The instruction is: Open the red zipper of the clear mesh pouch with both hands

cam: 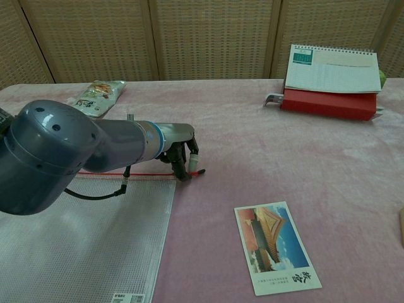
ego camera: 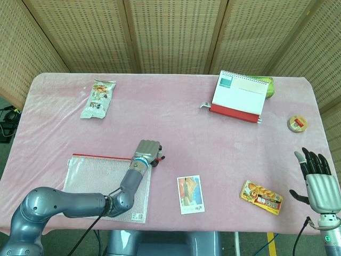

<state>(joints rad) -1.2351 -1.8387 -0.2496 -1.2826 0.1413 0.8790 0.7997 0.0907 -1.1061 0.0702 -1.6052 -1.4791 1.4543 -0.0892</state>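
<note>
The clear mesh pouch point(ego camera: 96, 181) point(cam: 82, 233) lies flat near the table's front left. Its red zipper point(ego camera: 101, 157) point(cam: 145, 173) runs along the far edge. My left hand point(ego camera: 147, 149) point(cam: 180, 154) is at the zipper's right end, fingers curled down and pinching the red zipper pull point(cam: 197, 172), whose tip sticks out to the right. The slider itself is hidden under the fingers. My right hand point(ego camera: 318, 181) hovers at the front right corner, far from the pouch, fingers spread and holding nothing.
A postcard point(ego camera: 190, 194) point(cam: 276, 246) lies right of the pouch. An orange snack packet point(ego camera: 261, 197) sits front right. A desk calendar point(ego camera: 238, 96) point(cam: 331, 79), a tape roll point(ego camera: 298, 124) and a snack bag point(ego camera: 97, 98) point(cam: 98, 96) lie further back.
</note>
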